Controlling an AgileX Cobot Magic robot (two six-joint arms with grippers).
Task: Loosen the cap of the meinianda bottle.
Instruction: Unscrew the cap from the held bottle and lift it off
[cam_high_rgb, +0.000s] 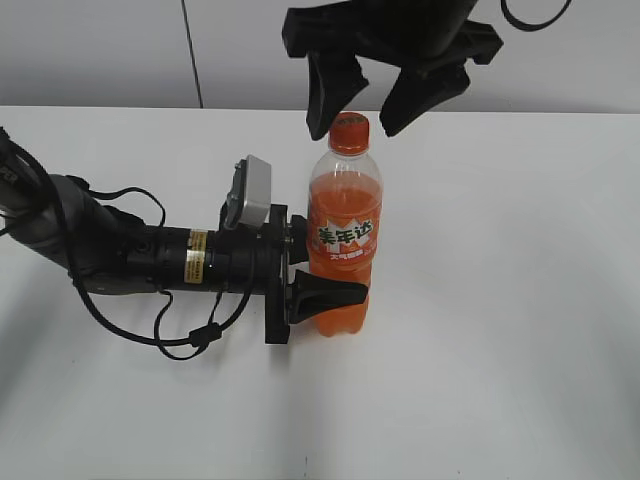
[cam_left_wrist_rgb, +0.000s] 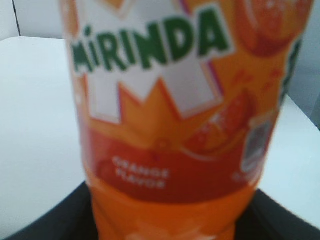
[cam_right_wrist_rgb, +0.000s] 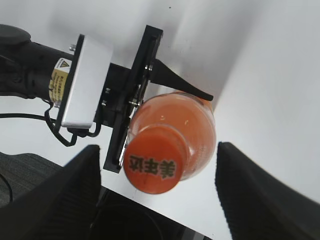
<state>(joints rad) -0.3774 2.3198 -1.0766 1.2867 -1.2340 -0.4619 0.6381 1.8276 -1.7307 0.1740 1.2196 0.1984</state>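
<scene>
1. The meinianda bottle (cam_high_rgb: 343, 240) stands upright on the white table (cam_high_rgb: 500, 350); all places below are given relative to it.
2. Nearest, at its lower body, the left gripper (cam_high_rgb: 318, 268) is closed on the bottle from the left side, one finger (cam_high_rgb: 330, 292) lying across the front near the base. The hold probably serves to keep the bottle from turning while the cap is worked.
3. Label facing the left wrist camera: "MIRINDA" in green on white, with "ORANGE FLAVOR" below in small white letters. The exterior view shows the other face, with white-green Chinese characters.
4. At the top of the bottle sits the cap (cam_high_rgb: 351, 132), orange and in place on the neck; dark characters are printed on its top.
5. Farthest, just above the cap, the right gripper (cam_high_rgb: 362, 112) hangs with jaws spread wide, one on either side of the cap and touching neither side. It holds nothing, and appears placed to close on the cap and twist.
</scene>
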